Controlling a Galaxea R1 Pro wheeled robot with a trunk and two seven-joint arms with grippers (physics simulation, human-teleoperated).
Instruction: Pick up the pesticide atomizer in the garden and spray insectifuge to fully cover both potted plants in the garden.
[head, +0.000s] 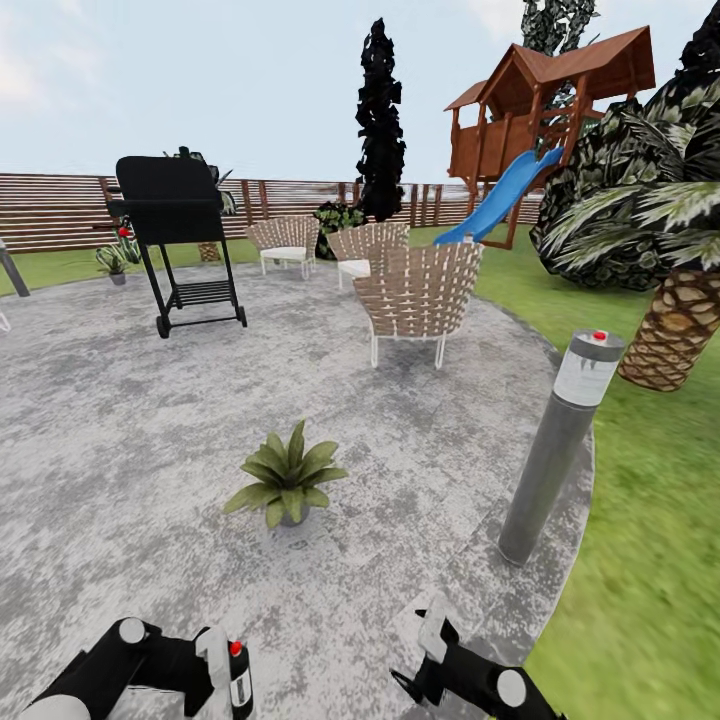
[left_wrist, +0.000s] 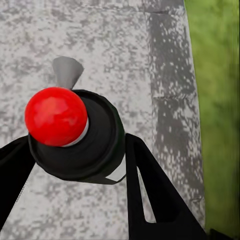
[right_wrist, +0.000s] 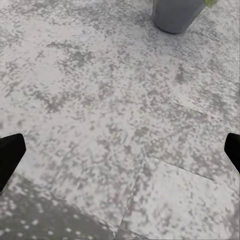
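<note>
Two potted plants (head: 287, 478) on wide patio (head: 120, 430).

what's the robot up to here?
Simulated garden run. The left hand is shut on the pesticide atomizer, its red-topped spray head visible between the fingers in the left wrist view. The right hand is open and holds nothing, hanging over the paved patio. One potted plant sits on the patio just ahead of both arms; a grey bollard lamp stands at the patio's edge.
</note>
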